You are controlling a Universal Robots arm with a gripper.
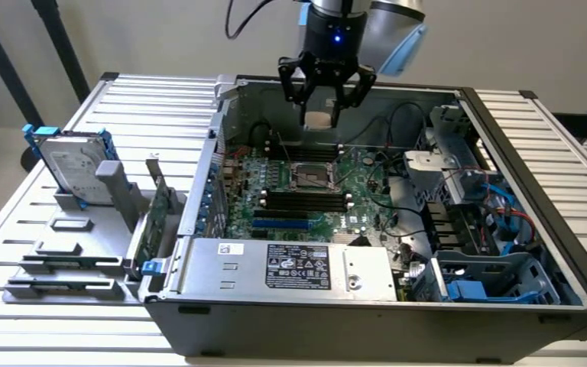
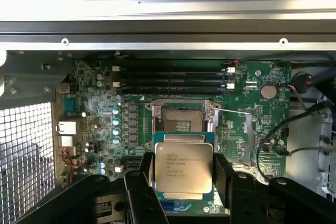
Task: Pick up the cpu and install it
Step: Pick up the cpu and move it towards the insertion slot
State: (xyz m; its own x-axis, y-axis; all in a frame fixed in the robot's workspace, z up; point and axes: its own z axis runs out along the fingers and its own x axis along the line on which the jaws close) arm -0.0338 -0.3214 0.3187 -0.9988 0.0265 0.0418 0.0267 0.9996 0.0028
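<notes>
The cpu, a flat square chip with a dull silver printed top, hangs between my black fingers over the green motherboard. My gripper is shut on its two opposite edges. In the exterior view the gripper hovers above the rear part of the open computer case, with the pale cpu at its tips. The open metal-framed socket lies on the board just beyond the chip; in the exterior view the socket sits below and nearer than the gripper.
Memory sticks flank the socket. A silver box with a black label fills the case's near side, and black cables and drive bays lie toward the exterior view's right. A hard drive with blue brackets stands in a grey holder outside the case.
</notes>
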